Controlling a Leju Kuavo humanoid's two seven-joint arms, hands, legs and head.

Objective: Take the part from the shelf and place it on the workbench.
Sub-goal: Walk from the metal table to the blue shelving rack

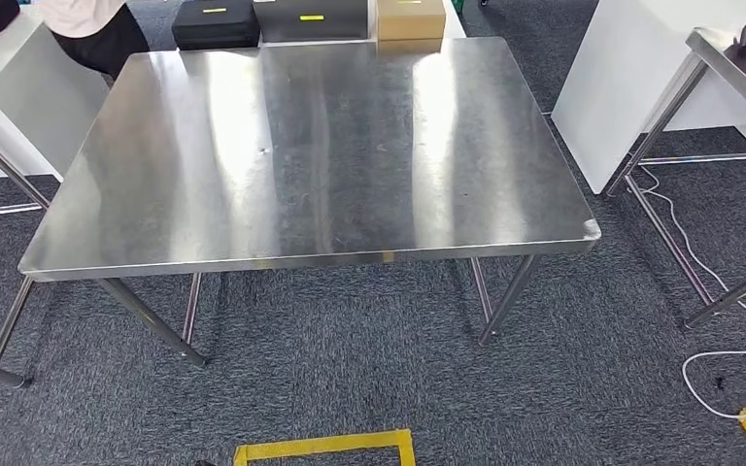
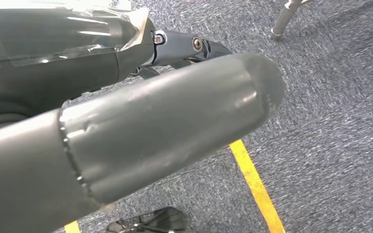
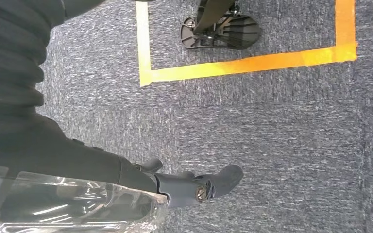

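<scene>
- The square stainless-steel workbench [image 1: 311, 155] with slanted tube legs stood straight ahead on the grey-blue carpet [image 1: 369, 388], its brushed top streaked with bright reflections.
- Along the bench's far edge sat a black textured case [image 1: 216, 21], a dark grey box with a yellow label [image 1: 311, 17] and a tan cardboard box [image 1: 410, 17], side by side.
- A person in a pale top and dark trousers [image 1: 97, 27] stood at the far left corner, beside a white panel [image 1: 19, 97].
- To the right were another white panel [image 1: 631, 87] and the corner of a second steel table [image 1: 738, 68]; a white cable [image 1: 699, 282] snaked over the carpet below it.
- Yellow floor tape [image 1: 325, 447] marked a rectangle near the robot.
- The left hand [image 2: 141, 131] hung above the carpet, thick grey thumb near the lens; nothing sat in it, but I could not tell how its fingers lay.
- The right hand [image 3: 194, 184] also hung over the carpet with nothing visible in it, dark fingers reaching out; whether they were apart or together was unclear.
- The part could not be picked out in any view.
</scene>
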